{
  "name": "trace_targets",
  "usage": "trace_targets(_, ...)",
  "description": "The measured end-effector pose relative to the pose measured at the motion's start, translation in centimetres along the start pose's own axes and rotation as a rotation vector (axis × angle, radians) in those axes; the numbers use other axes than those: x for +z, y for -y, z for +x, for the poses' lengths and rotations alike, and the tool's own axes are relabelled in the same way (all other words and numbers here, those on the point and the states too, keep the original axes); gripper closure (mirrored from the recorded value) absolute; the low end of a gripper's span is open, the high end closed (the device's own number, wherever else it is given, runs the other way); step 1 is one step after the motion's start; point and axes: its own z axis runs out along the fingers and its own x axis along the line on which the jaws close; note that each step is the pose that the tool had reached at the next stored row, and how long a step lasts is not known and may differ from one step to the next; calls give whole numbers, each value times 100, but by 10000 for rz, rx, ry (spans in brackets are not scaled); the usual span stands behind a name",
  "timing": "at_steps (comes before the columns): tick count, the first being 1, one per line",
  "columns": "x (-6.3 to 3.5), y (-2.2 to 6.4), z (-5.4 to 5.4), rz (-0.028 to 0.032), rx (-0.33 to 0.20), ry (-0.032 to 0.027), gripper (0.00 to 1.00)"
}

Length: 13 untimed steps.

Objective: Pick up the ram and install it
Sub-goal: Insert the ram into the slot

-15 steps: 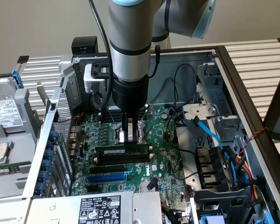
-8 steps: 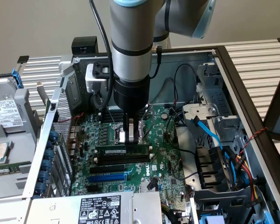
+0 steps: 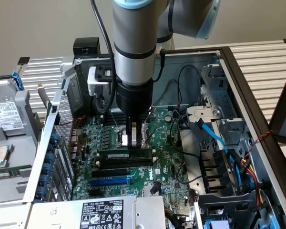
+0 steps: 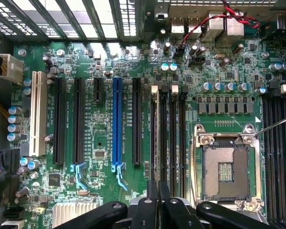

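The ram [image 3: 125,155] stands on edge in one of the black memory slots, running across the board [image 3: 174,167] from the exterior view's left to its right. Its pale label faces the camera. Another black slot [image 3: 119,170] lies just in front of it, and the blue slot [image 3: 109,181] lies in front of that.

My end effector [image 3: 135,143] hangs straight down over the ram, its tips at the stick's top edge, a little toward the exterior view's right of the label. From this side I cannot tell whether the tips merely touch the edge or have hold of it.

The wrist view looks straight down on the board [image 4: 105,124]. There the end effector [image 4: 158,193] has its fingers [image 4: 152,195] drawn in almost together, with only a sliver between them. They are lined up along one of the memory slots [image 4: 158,138]. Edge-on, I cannot tell the ram from the slot it sits in, nor whether that sliver pinches it.

This view gives me the open CPU socket [image 4: 225,167] just beside the memory slots, with the blue slot [image 4: 117,124] and a white slot [image 4: 36,114] further off on the other side. Red and black wires [image 4: 214,19] cross the ports.

The exterior view adds the arm [image 3: 133,43], the open case [image 3: 248,90], a blue cable [image 3: 213,136] toward the exterior view's right, and the slatted bench [image 3: 267,59] beneath.
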Motion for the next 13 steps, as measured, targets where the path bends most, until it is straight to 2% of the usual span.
trace_targets(13,36,3,0,1,8,2,87)
